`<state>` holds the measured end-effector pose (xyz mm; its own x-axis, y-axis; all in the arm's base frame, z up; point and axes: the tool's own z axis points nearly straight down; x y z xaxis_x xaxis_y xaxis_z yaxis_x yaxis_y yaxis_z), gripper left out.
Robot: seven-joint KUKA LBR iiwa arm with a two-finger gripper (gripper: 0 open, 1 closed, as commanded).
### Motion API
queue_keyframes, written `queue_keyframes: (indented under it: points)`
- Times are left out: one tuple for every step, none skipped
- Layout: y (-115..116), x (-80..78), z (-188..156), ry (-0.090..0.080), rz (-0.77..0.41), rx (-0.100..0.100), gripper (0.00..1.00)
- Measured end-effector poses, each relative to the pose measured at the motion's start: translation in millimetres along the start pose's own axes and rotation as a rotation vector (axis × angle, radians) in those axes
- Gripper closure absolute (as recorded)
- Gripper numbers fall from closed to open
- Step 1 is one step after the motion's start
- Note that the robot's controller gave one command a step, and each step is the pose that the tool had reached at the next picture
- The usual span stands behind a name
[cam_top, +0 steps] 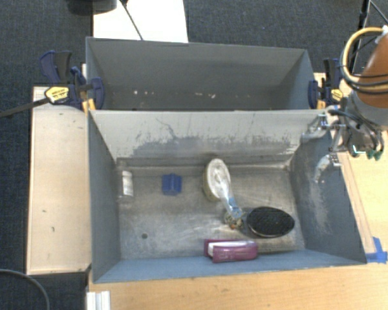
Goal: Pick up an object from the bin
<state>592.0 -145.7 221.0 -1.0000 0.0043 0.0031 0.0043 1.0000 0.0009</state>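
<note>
1. The pack point(232, 250) is purple and oblong. It lies flat on the bin point(200, 131) floor, close along the near wall and about mid-width. I judge it light and fairly stiff, and its skin may be slick. I would take it across the short width, though the wall crowds that side.
2. The brush point(269, 222) is black and oval. It sits just behind the pack and to its right. It is the thing nearest my gripper point(331, 148), yet well apart from it. I judge it light, with a stiff body and a bristly face that gives. It is my likeliest pick, taken across the narrow width at the rim and not on the bristles.
3. The scoop point(218, 178) has a pale oval head and a clear stem. The stem runs down to just beside the brush, and I cannot tell whether they touch. I judge it thin, very light and smooth, so it could slip or tip. I would grip the stem near the head.
4. The block point(172, 184) is small and blue, and lies left of the scoop's head. It looks rigid and easy to pinch square across.
5. The tube point(127, 183) is small and white, near the left wall. It looks likely to roll.
6. My gripper hangs at the top of the right wall, toward the far corner, over none of these things. I cannot tell whether it is wide or narrow.
7. I can read no writing or brand. Any print on the pack is too small to make out.
</note>
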Motion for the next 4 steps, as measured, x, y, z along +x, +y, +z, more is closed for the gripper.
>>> queue_keyframes:
  points:
    - [25.4, 39.5, 135.5, -0.001, -0.428, 0.000, 0.00]
    - [68.4, 58.1, 147.2, -0.014, -0.522, 0.008, 0.00]
    - [68.8, 55.3, 145.3, -0.024, -0.525, 0.009, 1.00]
    - [93.5, 67.5, 4.8, -0.012, -0.517, 0.004, 1.00]
